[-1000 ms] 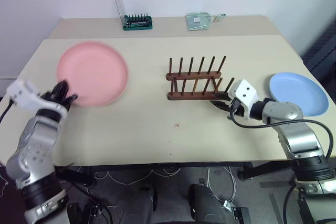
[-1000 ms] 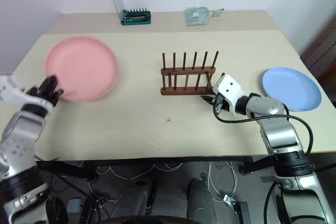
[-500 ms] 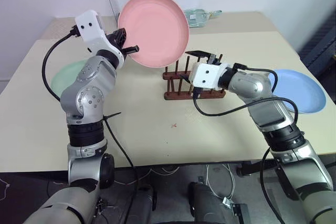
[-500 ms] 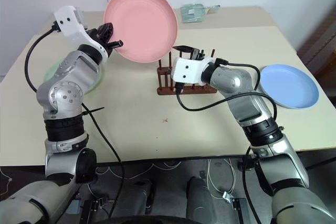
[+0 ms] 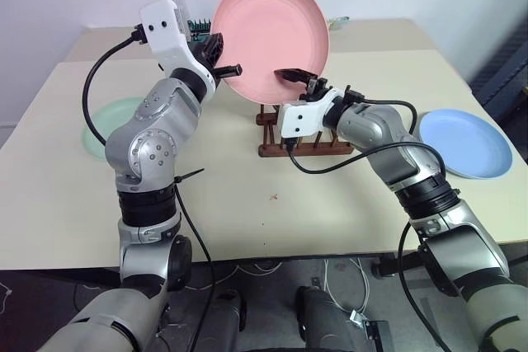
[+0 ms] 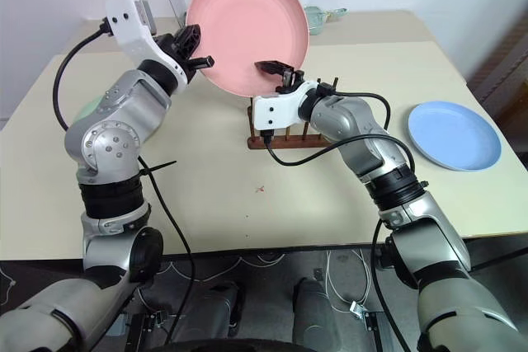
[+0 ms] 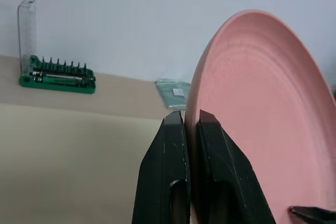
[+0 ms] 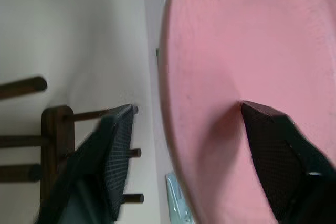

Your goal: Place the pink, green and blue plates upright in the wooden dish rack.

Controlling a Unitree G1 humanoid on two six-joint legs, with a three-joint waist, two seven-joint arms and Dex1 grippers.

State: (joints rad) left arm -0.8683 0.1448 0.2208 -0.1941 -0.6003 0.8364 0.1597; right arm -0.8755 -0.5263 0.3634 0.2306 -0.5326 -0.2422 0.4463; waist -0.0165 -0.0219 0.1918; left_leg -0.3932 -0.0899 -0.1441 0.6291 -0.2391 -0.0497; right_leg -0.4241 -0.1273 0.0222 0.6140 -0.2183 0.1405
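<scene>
the left gripper [image 7: 190, 129] is pinching the pink plate [image 5: 272, 39] by its rim, holding it upright above the wooden dish rack [image 5: 304, 133] mid-desk. the right gripper [image 8: 184, 145] is straddling the opposite rim, jaws parted. the plate is looking light, stiff and smooth; rim grips suit it.

green plate [image 5: 111, 118]: mostly hidden by left arm | rack [image 5: 268, 150]: perhaps half hidden

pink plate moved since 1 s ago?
Yes. The pink plate was lying flat on the table left of the wooden dish rack; now it is lifted and upright above the rack, pinched by the left tool.
</scene>
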